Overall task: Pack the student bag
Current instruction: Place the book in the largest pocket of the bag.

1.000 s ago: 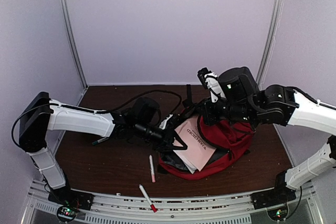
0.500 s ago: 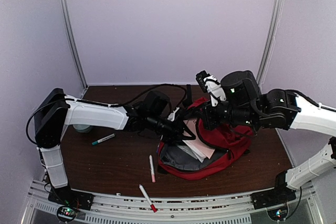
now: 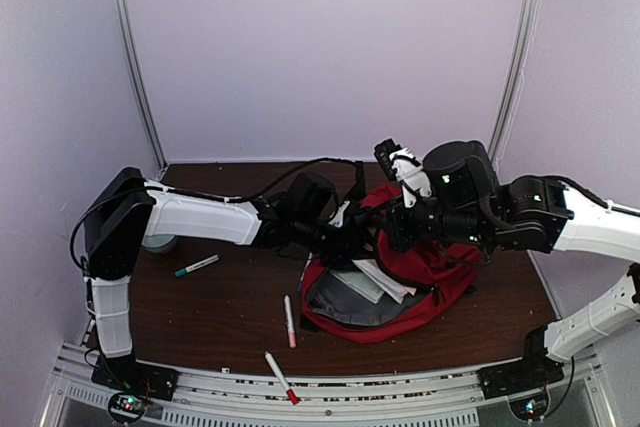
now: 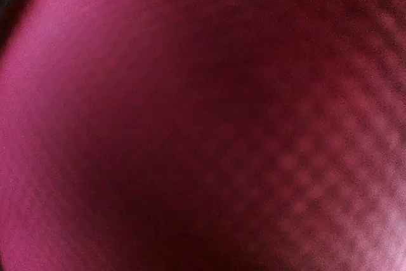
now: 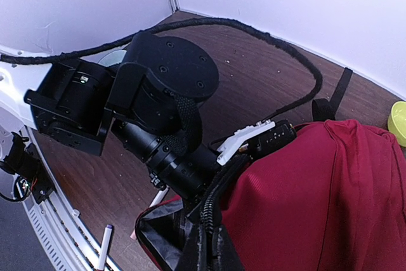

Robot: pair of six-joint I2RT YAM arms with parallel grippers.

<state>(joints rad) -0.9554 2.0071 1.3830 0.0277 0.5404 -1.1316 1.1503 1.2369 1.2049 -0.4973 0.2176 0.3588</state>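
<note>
Nearest us, a red-capped marker (image 3: 281,378) lies by the near edge of the bench (image 3: 200,322). A second marker (image 3: 289,321) lies just left of the bag (image 3: 445,265), and a green-capped one (image 3: 197,266) lies further left. All three are outside the bag.

The bag sits right of centre, its mouth open toward the near left, with books or papers (image 3: 375,282) on the grey lining. The right end effector (image 5: 204,249) is closed on the black zip edge and appears to hold the mouth up.

We judge the step to be seating the books deep inside. We would hold that edge high and steady. We would also draw the left arm (image 3: 210,219) out straight along its own line, so nothing snags the lining or drags the books back.

The left end effector is buried in the mouth, and its own camera shows only blurred red cloth. We cannot tell whether it is open, closed or holding anything. The arms partly hide how far in the books sit.

Farther back are a pale round thing (image 3: 155,244) behind the left arm and a yellow-green rim (image 5: 398,122) at the frame edge. Both are too cut off to name.
</note>
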